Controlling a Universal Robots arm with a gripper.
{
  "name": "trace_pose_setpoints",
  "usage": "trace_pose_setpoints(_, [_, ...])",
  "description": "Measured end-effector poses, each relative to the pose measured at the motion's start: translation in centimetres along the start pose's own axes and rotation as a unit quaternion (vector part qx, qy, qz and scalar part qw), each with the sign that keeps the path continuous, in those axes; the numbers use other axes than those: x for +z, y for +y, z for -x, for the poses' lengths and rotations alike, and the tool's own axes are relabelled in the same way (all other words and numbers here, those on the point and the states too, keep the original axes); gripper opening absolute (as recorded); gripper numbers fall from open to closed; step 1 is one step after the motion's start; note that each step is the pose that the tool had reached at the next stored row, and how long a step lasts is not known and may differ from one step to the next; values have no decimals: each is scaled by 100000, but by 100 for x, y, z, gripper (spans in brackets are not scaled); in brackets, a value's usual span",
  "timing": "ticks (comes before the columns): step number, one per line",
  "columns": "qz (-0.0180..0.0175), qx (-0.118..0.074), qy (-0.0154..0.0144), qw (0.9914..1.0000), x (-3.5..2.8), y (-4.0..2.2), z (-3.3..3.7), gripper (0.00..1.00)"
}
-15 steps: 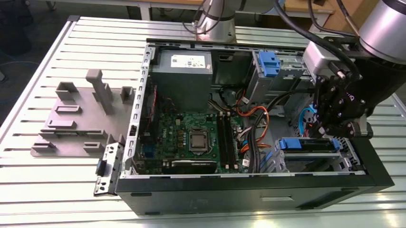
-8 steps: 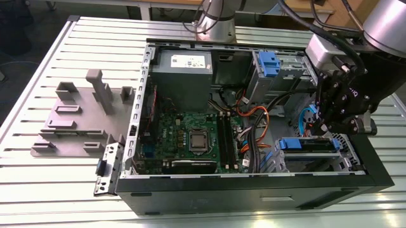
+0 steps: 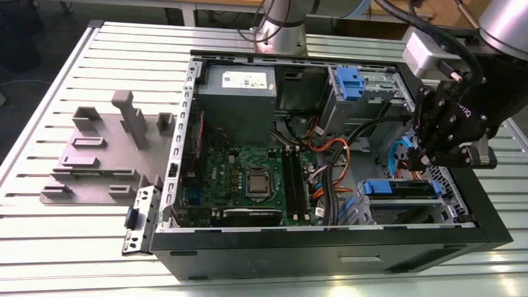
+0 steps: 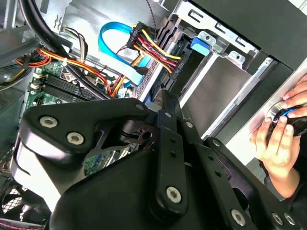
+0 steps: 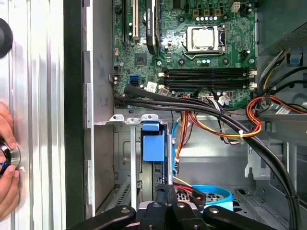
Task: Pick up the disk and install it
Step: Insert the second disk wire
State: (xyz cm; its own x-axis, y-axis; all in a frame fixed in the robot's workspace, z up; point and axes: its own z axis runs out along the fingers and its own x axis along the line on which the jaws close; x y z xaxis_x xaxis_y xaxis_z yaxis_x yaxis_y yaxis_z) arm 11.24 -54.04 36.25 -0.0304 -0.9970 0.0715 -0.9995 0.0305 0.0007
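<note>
The disk (image 3: 400,189) stands on edge in the lower drive bay of the open computer case (image 3: 330,241), at the exterior view's right. Its blue carrier shows as a blue tab in both wrist views (image 5: 153,145) (image 4: 199,45). My gripper (image 3: 419,163) hangs straight over that bay. The fingers are drawn close together at the disk's edge, seen in the first wrist view (image 5: 168,191) and the second wrist view (image 4: 167,98). The disk's flat faces are hidden by the bay walls.
Orange, yellow and blue cables (image 5: 225,129) run close beside the bay. A grey power supply (image 3: 239,93) and a fixed blue bracket (image 3: 350,83) sit at the back. An empty grey fixture (image 3: 99,154) lies on the exterior view's left. A person's hand (image 4: 280,143) rests outside the case.
</note>
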Motion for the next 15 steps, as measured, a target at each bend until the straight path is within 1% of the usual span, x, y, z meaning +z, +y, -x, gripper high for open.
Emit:
trace_pose_setpoints(5, [-1, 1, -3, 100000, -48, 1, 27, 11])
trace_pose_setpoints(15, [0, 4, -4, 100000, -87, 4, 130, 11])
